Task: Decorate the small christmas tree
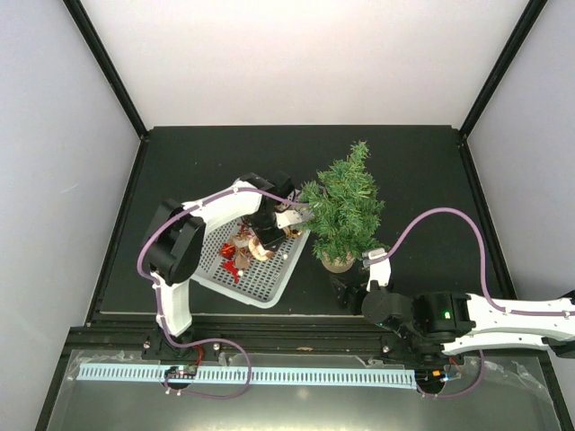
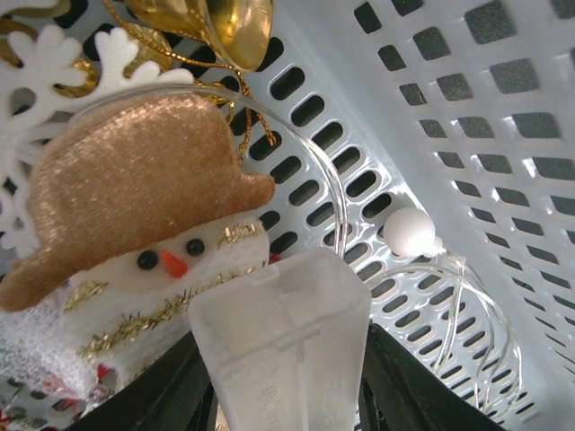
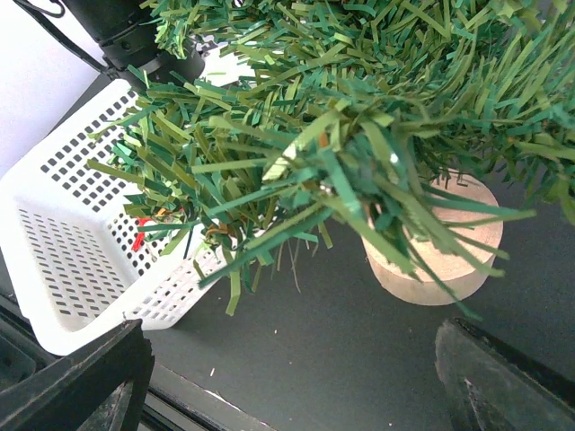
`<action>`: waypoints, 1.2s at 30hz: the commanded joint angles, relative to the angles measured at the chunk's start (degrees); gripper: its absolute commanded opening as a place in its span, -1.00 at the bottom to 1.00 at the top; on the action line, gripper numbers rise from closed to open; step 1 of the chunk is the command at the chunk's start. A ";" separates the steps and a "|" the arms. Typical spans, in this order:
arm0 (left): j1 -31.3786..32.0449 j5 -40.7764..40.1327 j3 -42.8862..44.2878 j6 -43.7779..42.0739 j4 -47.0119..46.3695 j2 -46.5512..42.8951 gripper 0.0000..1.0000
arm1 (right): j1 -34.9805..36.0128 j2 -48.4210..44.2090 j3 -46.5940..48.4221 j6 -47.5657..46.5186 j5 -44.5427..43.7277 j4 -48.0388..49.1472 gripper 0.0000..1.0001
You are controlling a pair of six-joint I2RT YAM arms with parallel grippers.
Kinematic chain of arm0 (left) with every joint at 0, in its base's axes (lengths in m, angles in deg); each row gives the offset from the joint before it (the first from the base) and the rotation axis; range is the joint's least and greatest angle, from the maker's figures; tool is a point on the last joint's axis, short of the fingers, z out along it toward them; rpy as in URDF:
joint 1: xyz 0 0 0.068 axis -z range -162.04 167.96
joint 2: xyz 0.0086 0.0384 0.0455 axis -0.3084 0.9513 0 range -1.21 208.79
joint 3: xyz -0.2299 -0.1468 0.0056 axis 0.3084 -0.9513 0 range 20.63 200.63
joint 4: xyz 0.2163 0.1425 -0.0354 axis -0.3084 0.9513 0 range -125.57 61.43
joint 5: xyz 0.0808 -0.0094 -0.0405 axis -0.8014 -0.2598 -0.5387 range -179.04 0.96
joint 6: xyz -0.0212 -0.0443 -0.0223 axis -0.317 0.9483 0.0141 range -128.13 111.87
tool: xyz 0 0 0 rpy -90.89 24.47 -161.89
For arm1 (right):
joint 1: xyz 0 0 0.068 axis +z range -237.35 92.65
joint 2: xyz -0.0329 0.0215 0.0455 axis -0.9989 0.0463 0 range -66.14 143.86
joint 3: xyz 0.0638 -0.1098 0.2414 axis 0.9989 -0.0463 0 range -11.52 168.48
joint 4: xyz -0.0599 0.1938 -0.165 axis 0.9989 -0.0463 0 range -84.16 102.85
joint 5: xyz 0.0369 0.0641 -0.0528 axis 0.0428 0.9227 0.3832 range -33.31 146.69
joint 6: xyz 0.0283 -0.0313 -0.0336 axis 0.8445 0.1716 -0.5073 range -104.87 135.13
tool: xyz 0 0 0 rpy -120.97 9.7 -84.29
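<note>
The small christmas tree (image 1: pixel 346 208) stands upright on its round tan base (image 1: pixel 339 262), right of the white mesh basket (image 1: pixel 260 289). My left gripper (image 1: pixel 280 221) is over the basket's far right corner, close to the tree's left branches. It is part open around a translucent white plastic box (image 2: pixel 280 346) tied to a clear wire with a white bead (image 2: pixel 409 232). A snowman ornament with a gold hat (image 2: pixel 135 193) lies in the basket below it. My right gripper (image 1: pixel 347 289) is open and empty, in front of the tree base (image 3: pixel 440 247), under the branches (image 3: pixel 359 117).
The basket (image 3: pixel 76 269) also holds a gold bell (image 2: pixel 235 22), a white snowflake (image 2: pixel 49 58) and red ornaments (image 1: pixel 232 260). The table's front edge (image 3: pixel 207 395) runs just under my right gripper. White walls close the table in on three sides.
</note>
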 commanded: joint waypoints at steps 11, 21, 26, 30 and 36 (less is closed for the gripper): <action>-1.44 -4.26 0.74 -0.74 1.59 -5.20 -0.35 | 0.34 -1.16 -1.67 2.02 -0.41 1.33 0.74; -1.08 -12.07 -3.73 0.30 -5.53 -4.87 0.03 | 0.32 -1.81 -1.76 1.73 -0.63 1.34 0.74; -1.04 -12.70 -3.59 0.55 -5.79 -4.59 0.12 | 0.34 -1.72 -2.19 1.45 -0.87 2.07 0.74; -0.95 -14.09 -4.08 0.66 -6.57 -4.91 0.12 | 0.34 -1.27 -2.16 1.04 -0.81 2.44 0.75; -0.53 -15.07 -4.16 0.73 -6.90 -6.06 0.15 | 0.38 -1.04 -2.44 1.01 -0.81 3.04 0.75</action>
